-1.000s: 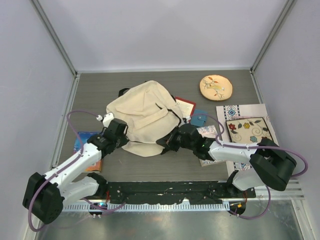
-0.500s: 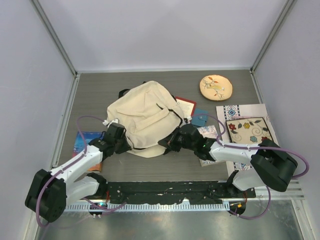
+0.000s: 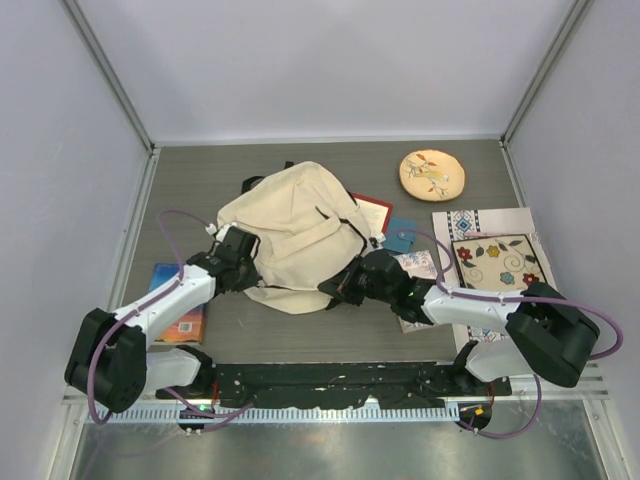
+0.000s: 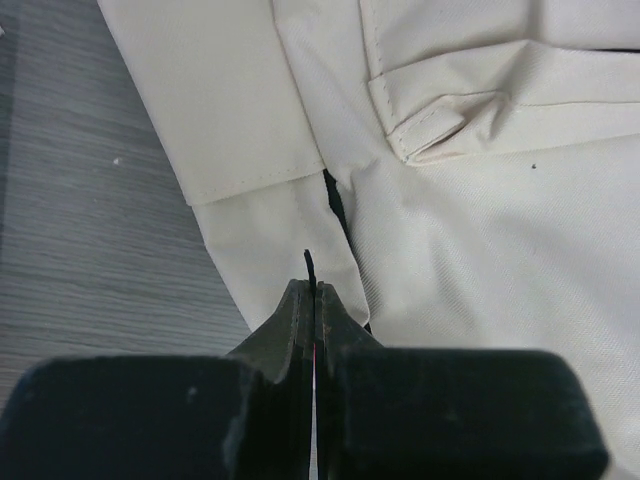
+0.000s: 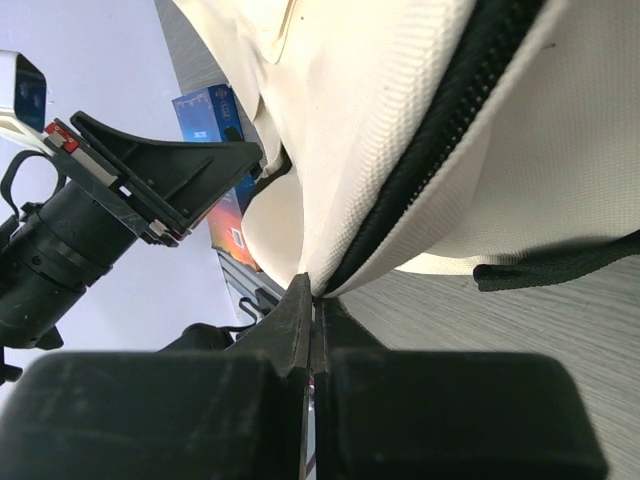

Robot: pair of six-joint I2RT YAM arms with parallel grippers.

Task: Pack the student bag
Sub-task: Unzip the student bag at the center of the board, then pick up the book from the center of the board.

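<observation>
The student bag (image 3: pixel 295 235) lies slumped in the middle of the table (image 3: pixel 200 180), a little toward the left, its cream fabric creased and its thin black straps showing at the far side.

The left gripper (image 3: pixel 243 258) meets the bag's near-left edge. Seen from its wrist camera, the left gripper (image 4: pixel 313 292) has its jaws pressed together, with a thin black sliver at the bag's seam pinched between the tips. The right gripper (image 3: pixel 337 289) reaches the bag's near-right edge. Its wrist camera shows the right gripper (image 5: pixel 312 290) clamped tight on the cloth just beside the black zipper (image 5: pixel 430 160), and the fabric rises up from the tips.

A red-bordered book (image 3: pixel 372 212) is tucked partly under the bag's right side, with a small teal card (image 3: pixel 401 236) just beside it. Another book (image 3: pixel 417 264) lies mostly beneath the right arm, hidden too much to describe. A floral mat (image 3: pixel 497 262) sits on a white patterned sheet (image 3: pixel 468 221) along the right edge. A round embroidered disc (image 3: pixel 432 174) rests near the far right corner, well apart from the bag. A blue and orange book (image 3: pixel 170 298) lies near the left edge, partly covered by the left arm.
</observation>
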